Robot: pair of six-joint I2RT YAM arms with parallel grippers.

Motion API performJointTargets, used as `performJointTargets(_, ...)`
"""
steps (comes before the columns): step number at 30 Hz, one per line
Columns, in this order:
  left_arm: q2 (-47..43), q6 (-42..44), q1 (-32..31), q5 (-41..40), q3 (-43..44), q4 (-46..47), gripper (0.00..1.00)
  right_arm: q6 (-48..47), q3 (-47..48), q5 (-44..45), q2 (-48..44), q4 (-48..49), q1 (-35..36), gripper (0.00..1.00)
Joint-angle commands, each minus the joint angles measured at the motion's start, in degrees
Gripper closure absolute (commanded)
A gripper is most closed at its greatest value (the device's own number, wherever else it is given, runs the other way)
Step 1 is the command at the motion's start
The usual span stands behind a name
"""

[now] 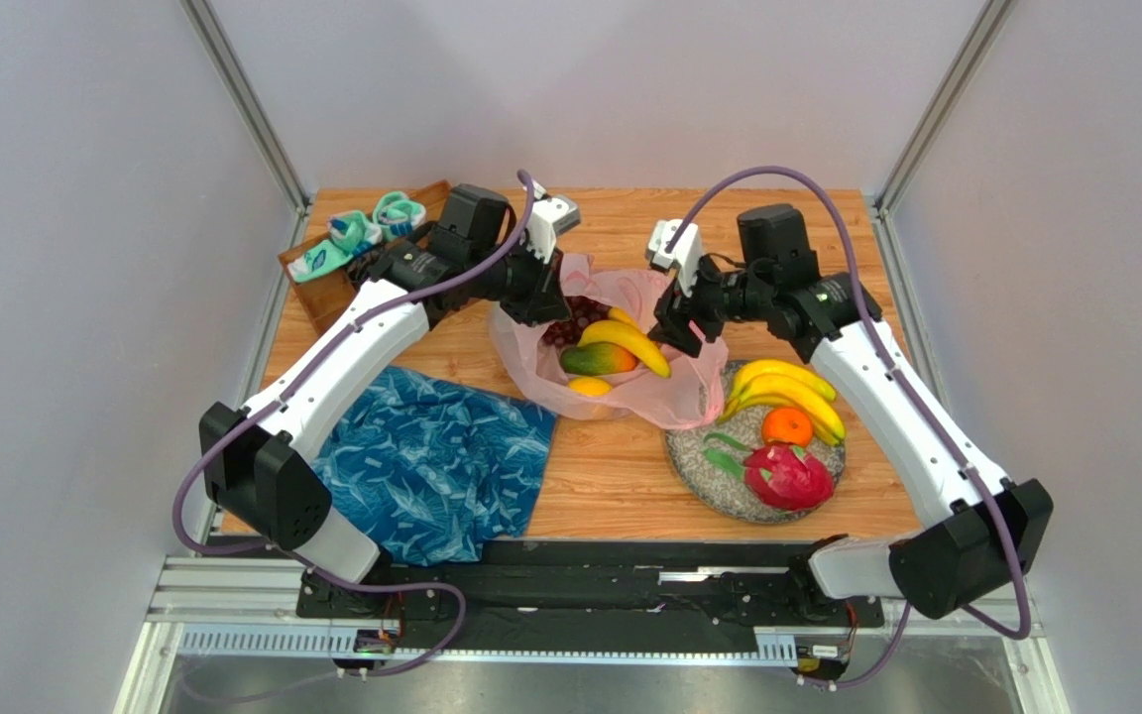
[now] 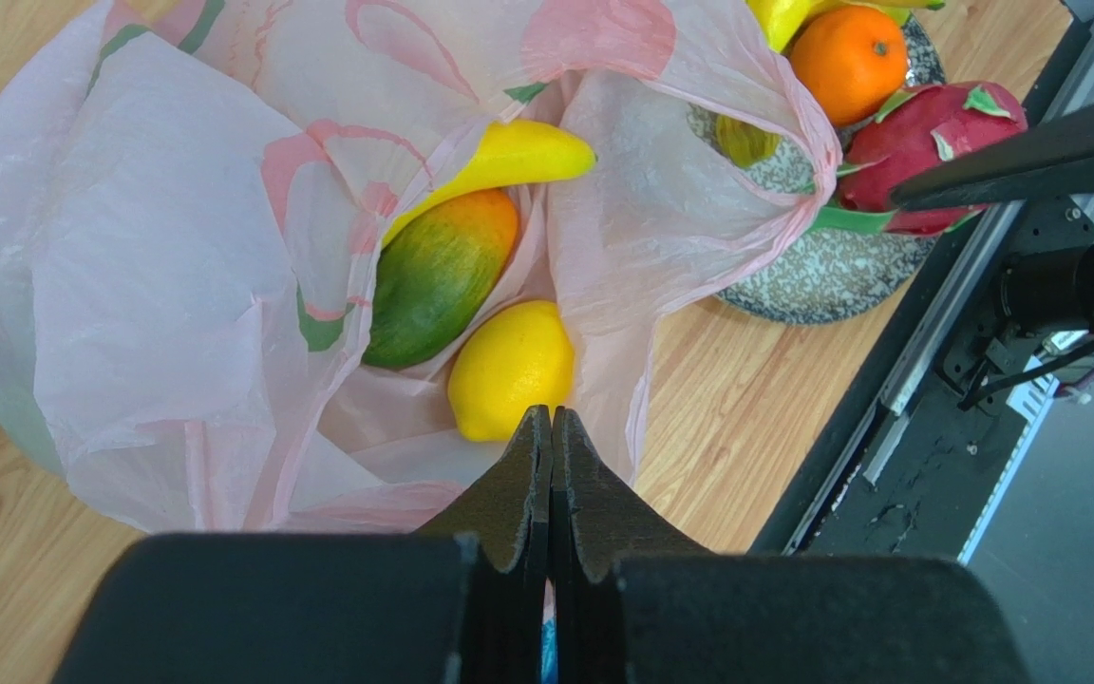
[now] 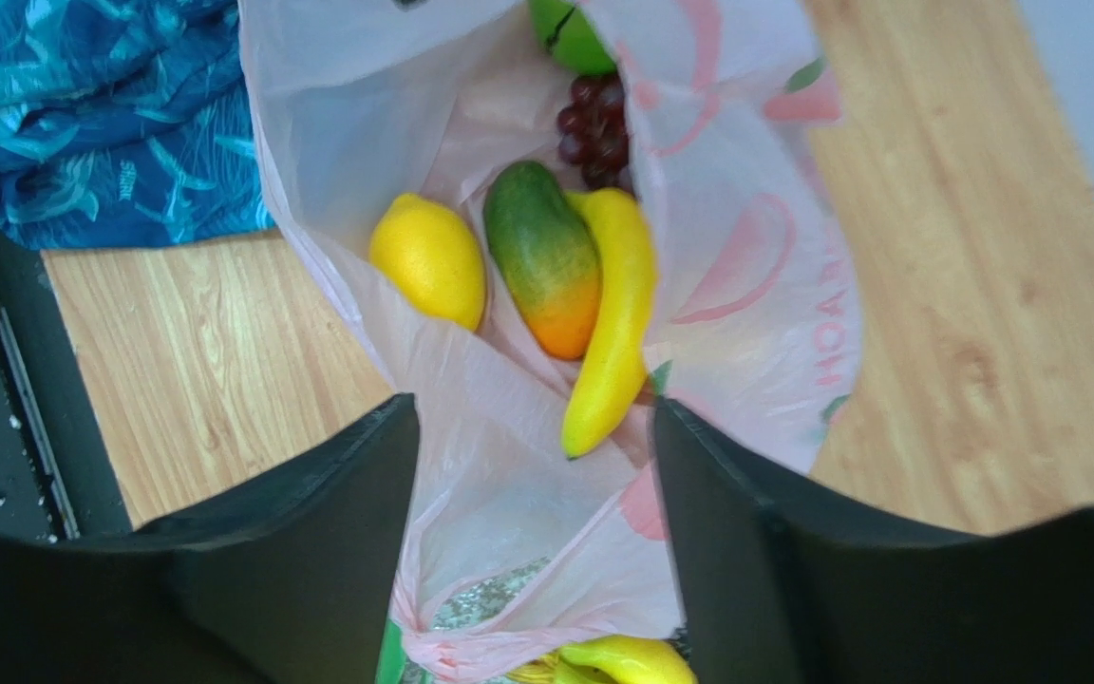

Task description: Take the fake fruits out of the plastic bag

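The pale-pink plastic bag (image 1: 652, 390) lies open mid-table. Inside it are a banana (image 3: 610, 321), a mango (image 3: 546, 257), a lemon (image 3: 429, 261), dark grapes (image 3: 596, 128) and a green fruit (image 3: 567, 29). My left gripper (image 2: 551, 416) is shut at the bag's far-left rim, with nothing between its fingers. My right gripper (image 3: 532, 470) is open over the bag's right rim, with its fingers empty and the banana's tip just ahead. A speckled plate (image 1: 704, 461) holds bananas (image 1: 786, 390), an orange (image 1: 787, 426) and a dragon fruit (image 1: 789, 476).
A blue leaf-patterned cloth (image 1: 428, 461) lies front left of the bag. A wooden box (image 1: 327, 290) with teal items stands at the back left. The plate touches the bag's right side. Grey walls close in the table on both sides.
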Motion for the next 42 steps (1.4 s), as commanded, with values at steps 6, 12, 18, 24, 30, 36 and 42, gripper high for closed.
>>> performJointTargets(6, -1.2, -0.2, 0.2, 2.4, 1.7, 1.2, 1.00, 1.3, 1.4, 3.9, 17.2, 5.7, 0.9, 0.31)
performJointTargets(12, -1.0, -0.1, 0.2, 2.6, 2.0, 1.6, 1.00, -2.2, 4.4, 8.9, 23.4, 3.6, 0.9, 0.33)
performJointTargets(18, -0.5, -0.5, 0.2, 3.5, 2.3, 1.9, 1.00, -0.7, 6.2, 15.9, 29.3, 4.6, 0.8, 0.30)
performJointTargets(24, 0.0, -0.1, 0.2, 3.3, 3.0, 1.6, 1.00, 1.1, 8.5, 16.3, 32.2, 4.7, 0.8, 0.32)
performJointTargets(30, 0.7, -0.1, 0.2, 3.5, 3.0, 1.8, 1.00, 1.9, 6.4, 19.1, 31.5, 7.5, 1.1, 0.30)
performJointTargets(36, 1.3, -0.1, 0.2, 3.6, 3.8, 1.5, 1.00, 1.2, 2.5, 15.6, 22.1, 7.8, 1.5, 0.30)
performJointTargets(42, 1.6, -0.1, 0.2, 3.7, 4.5, 1.3, 1.00, 0.1, -3.6, 14.0, 19.2, 5.5, 2.0, 0.40)
